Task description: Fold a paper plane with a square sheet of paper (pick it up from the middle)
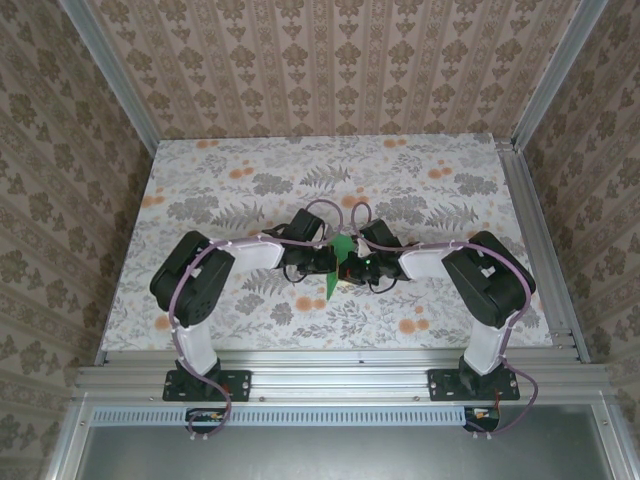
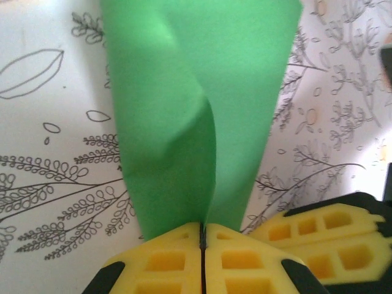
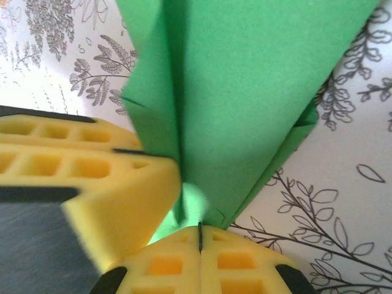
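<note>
At the middle of the worktop [image 1: 200,180], both arms meet at the green paper [image 1: 340,262]. Left wrist: left jaws pinched shut on its creased end. Right wrist: right jaws clamp it likewise. Mid-fold, I judge; next, sharpen the crease.

Black-white arms [image 1: 250,252], purple cables [image 1: 325,202], yellow pincer pads [image 2: 171,263].

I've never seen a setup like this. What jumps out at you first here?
The folded sheet of bright green paper stands out most, at the middle of the floral-patterned tabletop. Up close, the left gripper and the right gripper sit side by side, each with blocky yellow fingers pressed shut on the paper.
</note>
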{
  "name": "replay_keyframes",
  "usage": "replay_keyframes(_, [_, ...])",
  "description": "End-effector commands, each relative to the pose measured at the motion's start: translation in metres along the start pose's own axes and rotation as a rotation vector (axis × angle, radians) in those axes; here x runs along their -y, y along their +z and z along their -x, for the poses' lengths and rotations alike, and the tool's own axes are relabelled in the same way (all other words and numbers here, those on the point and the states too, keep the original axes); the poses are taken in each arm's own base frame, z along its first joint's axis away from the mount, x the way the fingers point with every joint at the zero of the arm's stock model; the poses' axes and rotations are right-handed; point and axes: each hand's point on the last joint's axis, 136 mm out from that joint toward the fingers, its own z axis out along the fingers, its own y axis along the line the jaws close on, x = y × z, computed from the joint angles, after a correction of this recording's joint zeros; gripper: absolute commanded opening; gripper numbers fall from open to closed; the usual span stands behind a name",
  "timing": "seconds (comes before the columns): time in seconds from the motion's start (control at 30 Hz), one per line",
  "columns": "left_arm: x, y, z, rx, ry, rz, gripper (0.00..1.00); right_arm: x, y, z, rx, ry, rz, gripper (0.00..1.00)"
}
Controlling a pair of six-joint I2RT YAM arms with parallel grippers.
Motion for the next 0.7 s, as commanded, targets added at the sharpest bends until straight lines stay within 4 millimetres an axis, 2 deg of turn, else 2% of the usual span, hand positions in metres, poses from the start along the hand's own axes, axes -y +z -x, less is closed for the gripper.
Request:
replay_keyframes(0.0, [-0.018, 0.008, -0.010, -0.028, -0.009, 0.040, 0.08, 0.013, -0.001, -0.010, -0.011, 0.055, -0.023, 0.04])
replay_keyframes(0.27, [-0.024, 0.006, -0.012, -0.034, -0.006, 0.047, 0.08, 0.008, -0.006, -0.001, 0.016, 0.122, 0.022, 0.03])
replay_keyframes(0.47, [-0.026, 0.006, -0.014, -0.040, -0.006, 0.046, 0.08, 0.009, -0.024, 0.012, 0.063, 0.147, 0.027, 0.07])
replay_keyframes(0.67, [-0.023, 0.005, -0.010, -0.039, 0.004, 0.041, 0.08, 0.007, -0.021, 0.023, 0.077, 0.175, 0.066, 0.10])
